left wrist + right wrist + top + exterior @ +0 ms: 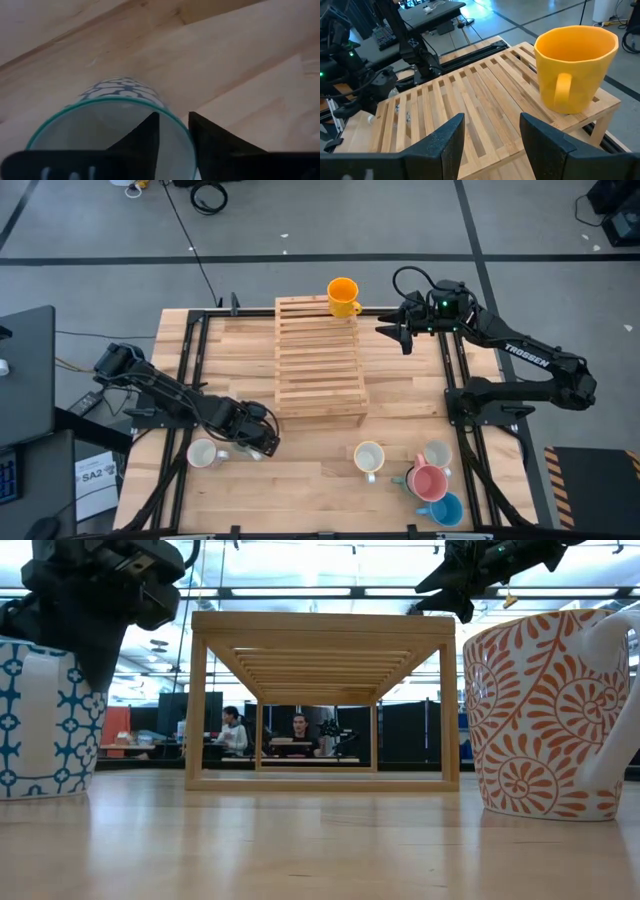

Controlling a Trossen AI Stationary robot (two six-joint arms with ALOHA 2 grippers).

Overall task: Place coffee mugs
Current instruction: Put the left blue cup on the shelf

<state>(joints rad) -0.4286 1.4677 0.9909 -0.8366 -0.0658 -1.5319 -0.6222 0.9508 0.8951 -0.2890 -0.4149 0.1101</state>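
Observation:
A white mug with a blue pattern (205, 453) (40, 720) stands upright on the table's near left. My left gripper (243, 442) (174, 132) points steeply down over its right rim, closing on the wall. An orange mug (343, 296) (575, 65) stands upright on the far right corner of the slatted wooden rack (320, 358). My right gripper (392, 332) (492, 135) hovers open and nearly level just right of that mug, with nothing between its fingers. My left gripper has the mug's wall at the rim (181, 131) between its two fingers, one finger (147, 137) inside the mug and the other (215, 145) outside. The fingers come from above, pointing steeply down. The mug stands upright on the table.
Near the front edge stand a cream mug with an orange pattern (369, 457) (545, 720) and, right of it, a cluster of white (437, 454), pink (430, 482) and blue (445, 510) mugs. Black frame rails (185, 380) run along the table's sides. People sit beyond the table.

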